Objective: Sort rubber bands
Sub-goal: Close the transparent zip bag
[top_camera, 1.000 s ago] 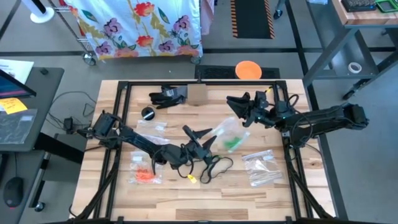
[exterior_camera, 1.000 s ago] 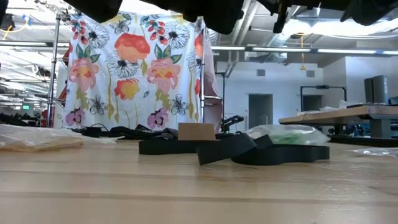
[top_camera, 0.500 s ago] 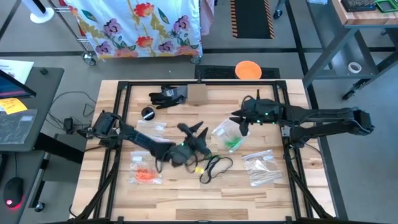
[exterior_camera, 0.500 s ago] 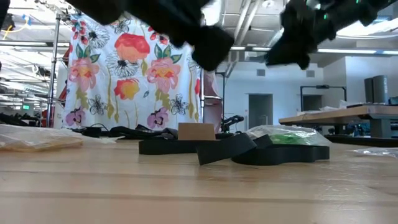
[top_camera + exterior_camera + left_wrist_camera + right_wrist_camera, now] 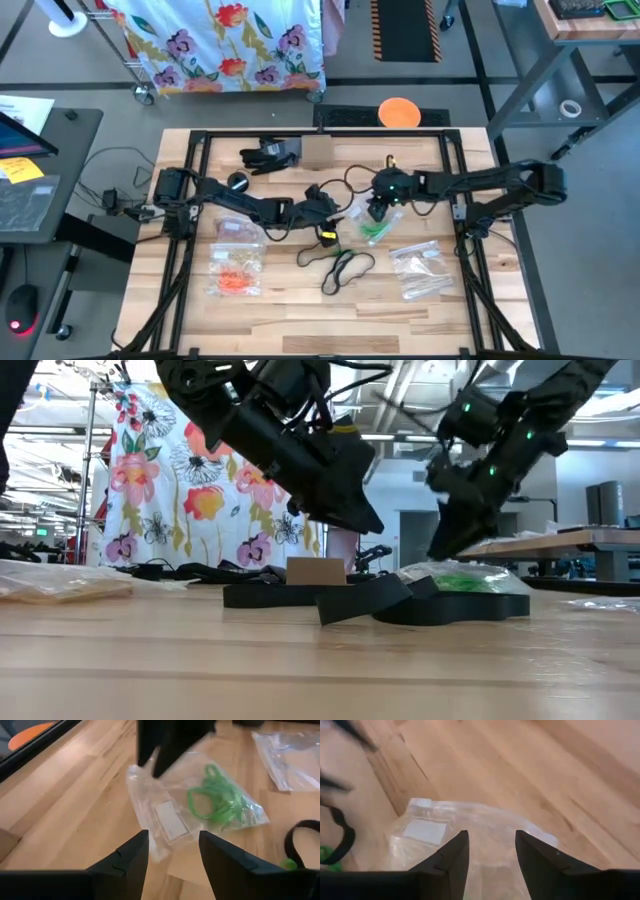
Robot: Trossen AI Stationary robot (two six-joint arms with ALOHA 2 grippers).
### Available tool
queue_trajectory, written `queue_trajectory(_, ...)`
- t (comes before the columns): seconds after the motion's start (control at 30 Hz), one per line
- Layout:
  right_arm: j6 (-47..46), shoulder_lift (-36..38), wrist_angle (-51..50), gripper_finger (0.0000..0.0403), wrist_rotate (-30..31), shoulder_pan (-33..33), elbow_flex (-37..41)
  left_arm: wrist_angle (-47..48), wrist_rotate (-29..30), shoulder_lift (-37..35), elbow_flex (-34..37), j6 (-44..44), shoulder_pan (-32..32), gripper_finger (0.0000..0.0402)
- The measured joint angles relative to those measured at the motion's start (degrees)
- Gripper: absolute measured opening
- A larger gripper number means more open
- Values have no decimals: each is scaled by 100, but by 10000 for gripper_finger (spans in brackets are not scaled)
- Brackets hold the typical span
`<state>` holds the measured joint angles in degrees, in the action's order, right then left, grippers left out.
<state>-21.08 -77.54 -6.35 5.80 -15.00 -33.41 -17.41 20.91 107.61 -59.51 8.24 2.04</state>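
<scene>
A clear zip bag holding green rubber bands lies flat mid-table. My left gripper hovers open, slanting down at the bag's end with the white label, just short of it. My right gripper is also open and comes down from the bag's far right; the bag's clear plastic shows between its fingers. In the low view both grippers hang just above the bag. A second bag at the near left holds orange and red bands. My right gripper's fingertips stand at the far edge of the green-band bag, pointing steeply down. I cannot tell whether they touch the plastic. My left gripper touches nothing.
Black strap loops lie near of the bag. More clear bags lie at the near right and left of centre. A small cardboard box and black parts sit by the far edge.
Both grippers have come down and tipped from level to pointing downward. My left gripper has swung toward the far edge and now faces the green-band bag. My right gripper has sunk toward the near edge onto the same bag. The bag has stayed in place.
</scene>
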Motion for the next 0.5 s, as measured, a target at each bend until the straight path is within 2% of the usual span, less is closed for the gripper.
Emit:
queue_trajectory(0.13,-2,-511,-71,163,4,64,0,-19,19,0,0,318,-23,168)
queue_trajectory(0.23,6,-772,-30,145,278,182,-2,75,78,-119,6,452,-49,168)
queue_trajectory(0.3,62,-867,-50,111,606,295,-2,132,86,-244,-2,522,-74,168)
queue_trajectory(0.4,97,-904,39,31,1107,515,-1,328,216,-383,0,632,-89,168)
queue_trajectory(0.5,164,-822,244,10,1542,810,0,682,511,-563,3,1012,-77,168)
